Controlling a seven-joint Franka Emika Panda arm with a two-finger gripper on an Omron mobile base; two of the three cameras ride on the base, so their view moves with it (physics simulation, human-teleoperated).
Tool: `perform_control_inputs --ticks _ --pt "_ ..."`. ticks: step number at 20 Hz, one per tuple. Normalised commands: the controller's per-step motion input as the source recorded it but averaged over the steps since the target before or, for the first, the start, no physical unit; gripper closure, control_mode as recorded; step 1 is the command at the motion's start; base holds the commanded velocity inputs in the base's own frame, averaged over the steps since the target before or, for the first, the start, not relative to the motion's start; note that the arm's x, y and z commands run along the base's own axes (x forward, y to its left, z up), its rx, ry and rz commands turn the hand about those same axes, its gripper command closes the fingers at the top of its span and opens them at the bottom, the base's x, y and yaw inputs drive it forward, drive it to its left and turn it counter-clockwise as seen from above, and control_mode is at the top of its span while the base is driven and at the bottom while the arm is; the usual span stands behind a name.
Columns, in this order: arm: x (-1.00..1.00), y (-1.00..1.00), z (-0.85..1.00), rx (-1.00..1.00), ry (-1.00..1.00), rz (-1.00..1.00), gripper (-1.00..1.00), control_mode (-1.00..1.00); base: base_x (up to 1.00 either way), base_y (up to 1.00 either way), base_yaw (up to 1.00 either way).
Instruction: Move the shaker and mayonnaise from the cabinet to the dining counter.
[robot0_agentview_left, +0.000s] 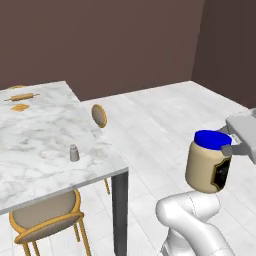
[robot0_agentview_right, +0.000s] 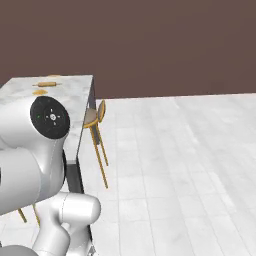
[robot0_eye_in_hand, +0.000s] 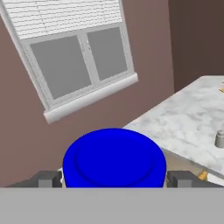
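Gripper (robot0_eye_in_hand: 113, 178) clamped on mayonnaise (robot0_agentview_left: 209, 161) just under its blue lid, jar held in air off the counter's (robot0_agentview_left: 30, 145) near corner. Shaker (robot0_agentview_left: 74, 153) upright near counter's right edge. Open floor (robot0_agentview_left: 160, 125) beyond.

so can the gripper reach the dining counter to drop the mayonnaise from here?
Probably not yet. The gripper holds the mayonnaise over open floor, well off the dining counter. Nothing blocks the way.
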Motion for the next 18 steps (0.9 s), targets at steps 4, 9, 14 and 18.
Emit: perform_control_inputs --ticks 4,9,14,18 --pt "0.0 0.0 0.0 0.0 0.0 0.0 1.0 1.0 0.45 0.1 0.4" --pt "0.0 0.0 0.0 0.0 0.0 0.0 1.0 1.0 0.43 0.09 0.31" --pt "0.0 0.0 0.0 0.0 0.0 0.0 1.0 1.0 0.37 0.24 0.09" --pt "0.0 0.0 0.0 0.0 0.0 0.0 1.0 1.0 0.18 0.39 0.0"
